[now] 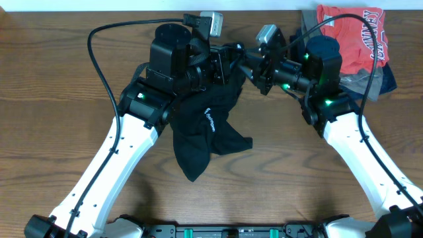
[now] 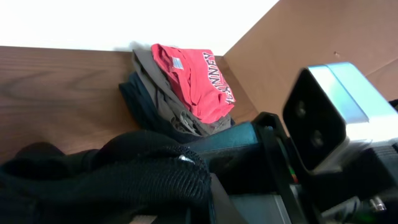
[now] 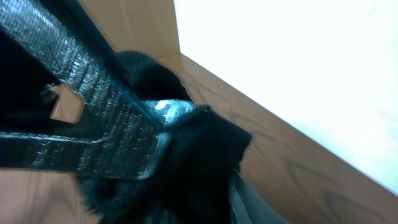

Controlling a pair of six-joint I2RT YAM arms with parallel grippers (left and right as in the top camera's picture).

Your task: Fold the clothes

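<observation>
Black garment (image 1: 201, 125) is mid-table. Its top end is bunched up btwn the two arms and the rest trails twd the near edge over the wood table (image 1: 53, 79), w/ a small white logo (image 1: 210, 123) showing. Right gripper (image 1: 250, 65) is closing on a wad of the black cloth: in the right wrist view its ribbed fingers (image 3: 106, 124) are at the fabric, not yet shut on it. Left gripper (image 1: 228, 64) is at the same bunch, just beside the right one. Cloth covers its fingers in the left wrist view, so can't tell if it grips. Red shirt (image 1: 350, 33) w/ white lettering lies atop grey and navy clothes (image 2: 149, 99) at the far right corner, well apart from the black garment.
</observation>
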